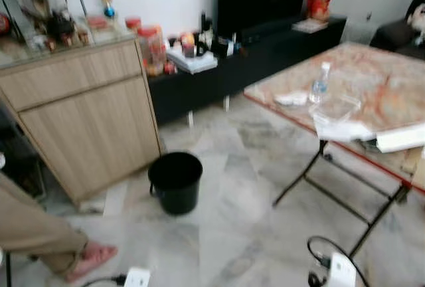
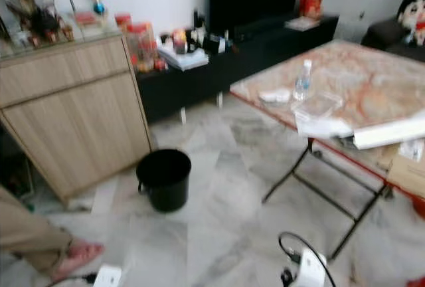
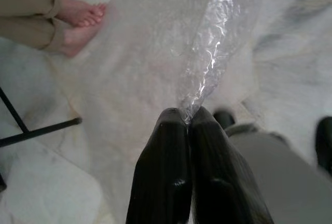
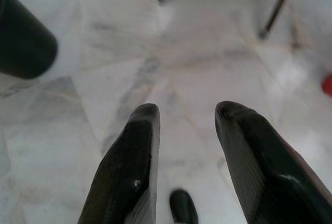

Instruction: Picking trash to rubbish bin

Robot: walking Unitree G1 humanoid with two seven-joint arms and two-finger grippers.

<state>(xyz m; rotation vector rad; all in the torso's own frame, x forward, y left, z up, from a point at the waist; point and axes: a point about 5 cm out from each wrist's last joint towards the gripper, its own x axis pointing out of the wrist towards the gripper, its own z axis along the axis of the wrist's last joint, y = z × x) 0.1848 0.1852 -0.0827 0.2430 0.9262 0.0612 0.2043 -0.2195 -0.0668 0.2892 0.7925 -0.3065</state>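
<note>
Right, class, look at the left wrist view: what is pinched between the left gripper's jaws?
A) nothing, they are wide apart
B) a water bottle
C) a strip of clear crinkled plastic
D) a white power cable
C: the left gripper has its jaws shut together on a strip of clear crinkled plastic that trails out from the tips above the marble floor.

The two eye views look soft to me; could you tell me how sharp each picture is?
Both eye views: blurred throughout, the black bin smeared. Left wrist view: left gripper fairly sharp, glare streaks on the clear plastic wrap. Right wrist view: right gripper sharp, floor soft.
</note>
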